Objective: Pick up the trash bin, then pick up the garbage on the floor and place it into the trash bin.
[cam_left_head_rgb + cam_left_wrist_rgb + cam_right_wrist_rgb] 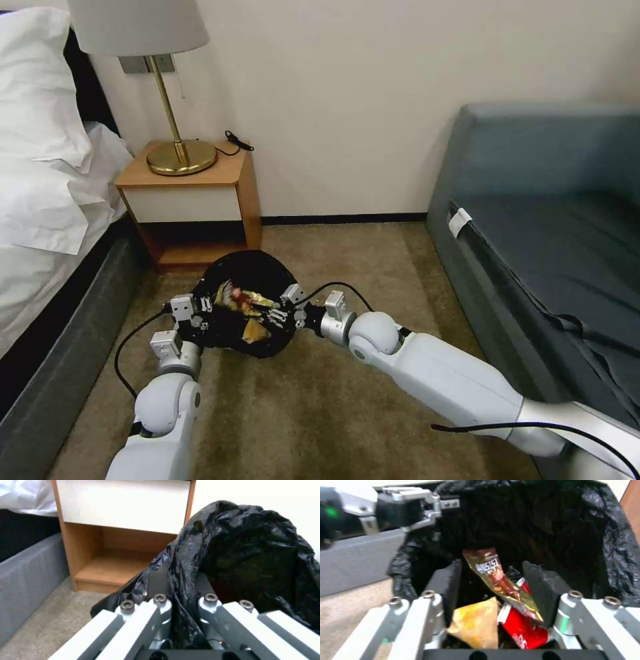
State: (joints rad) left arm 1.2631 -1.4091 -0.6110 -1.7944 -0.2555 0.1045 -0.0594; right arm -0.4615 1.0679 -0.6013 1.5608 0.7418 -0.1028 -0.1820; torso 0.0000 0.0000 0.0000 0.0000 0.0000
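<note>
The trash bin (pixel 248 313), lined with a crinkly black bag (pixel 253 555), hangs tilted just above the floor (pixel 313 413) in front of the nightstand. My left gripper (pixel 202 315) is shut on its near-left rim, with a fold of bag pinched between the fingers (pixel 159 580). My right gripper (pixel 491 563) hovers open over the bin's right rim (pixel 285 312). Garbage lies inside the bin: a gold-brown snack wrapper (pixel 496 580) in the gap between the open fingers, a red-and-white packet (pixel 523 628) and crumpled brown paper (pixel 476 623).
A wooden nightstand (pixel 200 193) with a brass lamp (pixel 180 157) stands against the wall just behind the bin. The bed (pixel 47 220) runs along the left and a grey-blue sofa (pixel 553 227) along the right. Open carpet lies between them.
</note>
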